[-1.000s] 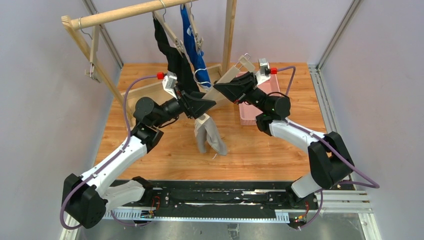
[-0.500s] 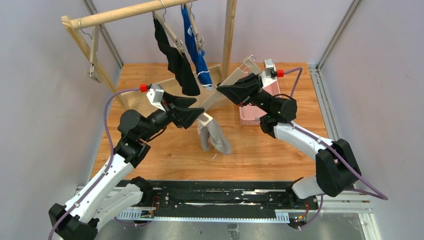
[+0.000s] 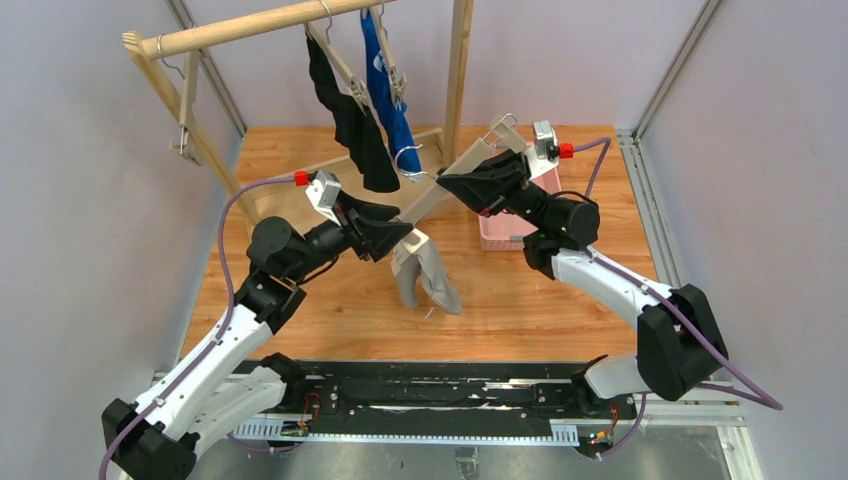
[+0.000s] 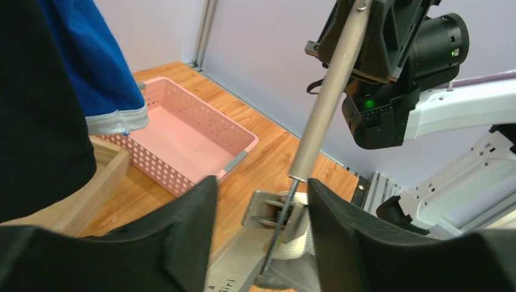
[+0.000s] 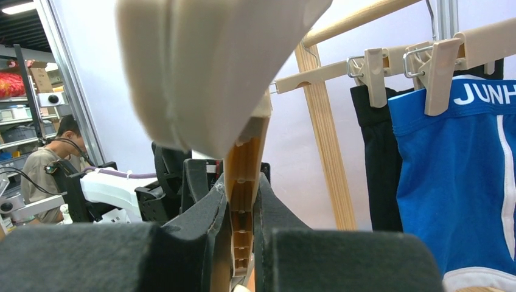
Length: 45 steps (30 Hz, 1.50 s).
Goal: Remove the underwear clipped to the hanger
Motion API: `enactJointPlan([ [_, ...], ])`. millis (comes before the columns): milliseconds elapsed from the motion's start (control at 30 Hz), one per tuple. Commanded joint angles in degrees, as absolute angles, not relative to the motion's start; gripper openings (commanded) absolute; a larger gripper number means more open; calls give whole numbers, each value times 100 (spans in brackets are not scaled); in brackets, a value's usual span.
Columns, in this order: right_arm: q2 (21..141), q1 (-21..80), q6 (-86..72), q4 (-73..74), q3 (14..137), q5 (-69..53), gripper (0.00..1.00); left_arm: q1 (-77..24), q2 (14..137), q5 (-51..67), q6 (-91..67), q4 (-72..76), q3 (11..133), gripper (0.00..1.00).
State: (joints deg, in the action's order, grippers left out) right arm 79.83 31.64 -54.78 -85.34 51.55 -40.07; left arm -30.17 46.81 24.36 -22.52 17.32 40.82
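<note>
**Grey underwear hangs from tilted hanger**

We see the right gripper clamped on the plastic hanger, holding it slanted above the table. The grey underwear dangles from its lower end. The left gripper stands wide, fingers either side of that lower clip. Black underwear and blue underwear hang from the far rail.

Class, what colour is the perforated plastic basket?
Pink perforated plastic basket; best in left wrist view.

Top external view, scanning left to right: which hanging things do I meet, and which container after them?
empty clip hanger → black underwear → blue underwear → pink basket
</note>
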Motion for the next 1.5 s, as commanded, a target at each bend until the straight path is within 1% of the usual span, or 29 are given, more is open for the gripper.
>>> enactJointPlan([
  [0, 7829, 3223, -5482, -8860, 5142, -4014, 1, -3060, 4750, 2727, -2297, 1988, 4008, 52],
  [100, 7852, 3223, -5484, -8859, 5144, -3984, 1, -3059, 4819, 2974, -2268, 1995, 4060, 28],
  [167, 7880, 3224, -5496, -8865, 5173, -3989, 1, -3059, 4870, 3091, -2268, 1991, 4077, 7],
  [200, 7895, 3223, -5506, -8863, 5186, -3990, 0, -3059, 4888, 3108, -2274, 1976, 4086, 1],
  [233, 7907, 3225, -5521, -8862, 5202, -3995, 1, -3059, 4899, 3127, -2276, 1972, 4087, 0],
  [300, 7925, 3221, -5543, -8859, 5219, -4007, 0, -3059, 4896, 3178, -2272, 1986, 4086, 0],
  [333, 7927, 3223, -5539, -8859, 5216, -4010, 1, -3059, 4883, 3181, -2268, 1986, 4094, 3],
  [367, 7928, 3225, -5545, -8859, 5220, -4022, 1, -3059, 4867, 3175, -2272, 1986, 4108, 12],
  [433, 7928, 3223, -5558, -8862, 5223, -4034, 1, -3059, 4816, 3149, -2244, 1998, 4121, 34],
  [533, 7941, 3221, -5578, -8864, 5229, -4051, 0, -3059, 4720, 3116, -2207, 2078, 4163, 50],
  [600, 7953, 3220, -5601, -8860, 5245, -4076, 1, -3059, 4658, 3072, -2206, 2177, 4184, 56],
  [733, 7976, 3220, -5663, -8859, 5256, -4080, 1, -3059, 4687, 3076, -2180, 2233, 4323, 56],
  [933, 7972, 3238, -5703, -8861, 5256, -4068, 1, -3059, 4945, 3258, -2298, 2328, 4527, 53],
  [1000, 7972, 3256, -5697, -8859, 5253, -4074, 1, -3059, 5034, 3311, -2355, 2421, 4558, 51],
  [1067, 7972, 3282, -5683, -8859, 5256, -4086, 1, -3059, 5108, 3370, -2390, 2461, 4622, 45],
  [1100, 7972, 3291, -5670, -8862, 5256, -4082, 1, -3059, 5153, 3412, -2405, 2461, 4649, 43],
  [1333, 8053, 3306, -5675, -8861, 5330, -4104, 1, -3059, 5290, 3577, -2479, 2524, 4738, 42],
  [1400, 8072, 3334, -5678, -8861, 5326, -4107, 1, -3059, 5290, 3570, -2482, 2543, 4729, 39],
  [1467, 8091, 3353, -5663, -8864, 5333, -4105, 1, -3059, 5318, 3587, -2507, 2557, 4756, 34],
])
